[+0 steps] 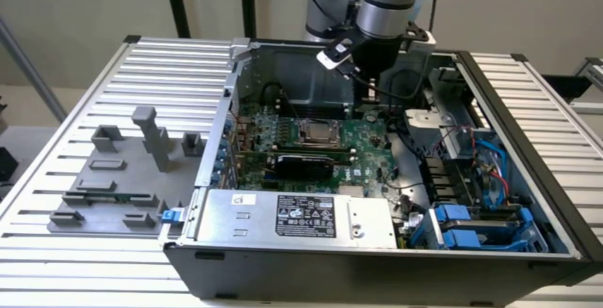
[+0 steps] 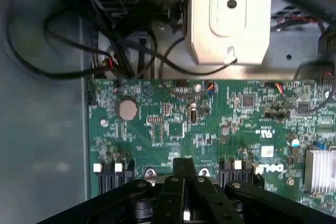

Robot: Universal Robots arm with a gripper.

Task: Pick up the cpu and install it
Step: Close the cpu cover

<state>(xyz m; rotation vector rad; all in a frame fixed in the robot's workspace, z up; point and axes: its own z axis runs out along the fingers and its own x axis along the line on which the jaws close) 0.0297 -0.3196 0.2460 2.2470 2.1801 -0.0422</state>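
Now one cpu (image 1: pixel 317 133) sits on the one motherboard (image 1: pixel 371 147), jaws together nearby.

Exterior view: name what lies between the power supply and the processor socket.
A long black part mounted on the green motherboard lies there, seen in the exterior view.

**Cpu resting in the socket on the board**

The cpu (image 1: pixel 315 133) is showing as a small flat square with a silvery-grey top and a paler rim. It is lying level, face up, inside the square socket frame (image 1: pixel 299 139) on the green motherboard (image 1: pixel 366 137), roughly midway across the board and toward its far half. Its edges are lining up squarely with the frame around it. Whether it is sitting fully seated cannot be told. The tool (image 1: pixel 371 95) is hanging above the board, farther back and toward the exterior view's right, apart from the cpu.
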